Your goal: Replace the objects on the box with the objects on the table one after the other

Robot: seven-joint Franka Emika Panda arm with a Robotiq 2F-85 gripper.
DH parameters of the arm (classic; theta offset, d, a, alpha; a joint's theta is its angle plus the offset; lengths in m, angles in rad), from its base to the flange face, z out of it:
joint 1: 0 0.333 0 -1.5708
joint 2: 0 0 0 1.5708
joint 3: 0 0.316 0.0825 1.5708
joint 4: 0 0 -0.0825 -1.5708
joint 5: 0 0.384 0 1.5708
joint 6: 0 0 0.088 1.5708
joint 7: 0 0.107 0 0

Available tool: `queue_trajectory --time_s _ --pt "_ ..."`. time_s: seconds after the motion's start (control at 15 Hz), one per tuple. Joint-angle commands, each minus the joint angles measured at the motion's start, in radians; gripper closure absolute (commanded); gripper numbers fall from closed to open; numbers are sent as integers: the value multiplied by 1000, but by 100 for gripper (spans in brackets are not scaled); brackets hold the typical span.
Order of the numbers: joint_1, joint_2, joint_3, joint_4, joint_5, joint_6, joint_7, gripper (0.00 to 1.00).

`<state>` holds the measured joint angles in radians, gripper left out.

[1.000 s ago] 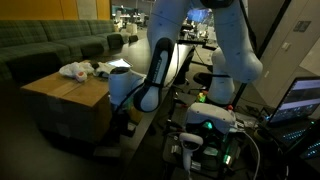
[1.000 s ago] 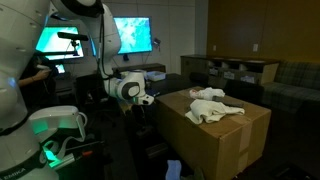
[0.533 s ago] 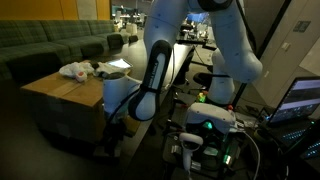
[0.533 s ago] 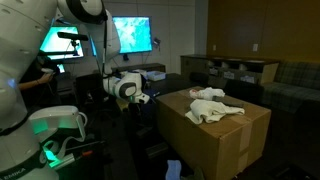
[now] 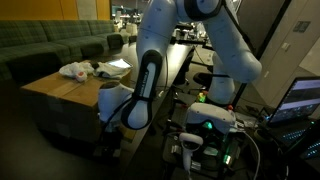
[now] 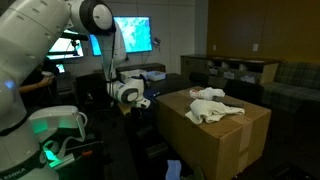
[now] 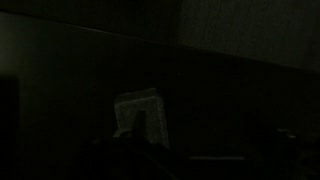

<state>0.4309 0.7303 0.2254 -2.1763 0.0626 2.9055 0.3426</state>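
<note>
You are holding the gripper [image 6: 146, 100] low, just beside a wall of the big brown box [image 6: 215, 150], below its top edge. Its jaws are standing apart, and nothing is showing between them. A crumpled white cloth [image 6: 214, 106] is lying on the box top, above and beyond the gripper, its longer side seeming to stretch away from the gripper. The black table [image 6: 172, 82] is sitting behind the gripper, with white and blue boxes on it. The wrist view is showing only a pale shape [image 7: 140, 112], too dim to name.
</note>
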Motion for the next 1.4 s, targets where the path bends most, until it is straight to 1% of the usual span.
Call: queue_trajectory --time_s 0.0,0.13,0.47,1.07,1.33 --pt "-37 63 34 51 20 17 -80 0" --pt "-40 80 26 62 14 22 -99 0" --pt "-68 66 27 48 11 43 -142 0" --pt "-76 81 -8 59 -3 52 -179 0" --pt "-106 96 6 66 -1 47 -209 0"
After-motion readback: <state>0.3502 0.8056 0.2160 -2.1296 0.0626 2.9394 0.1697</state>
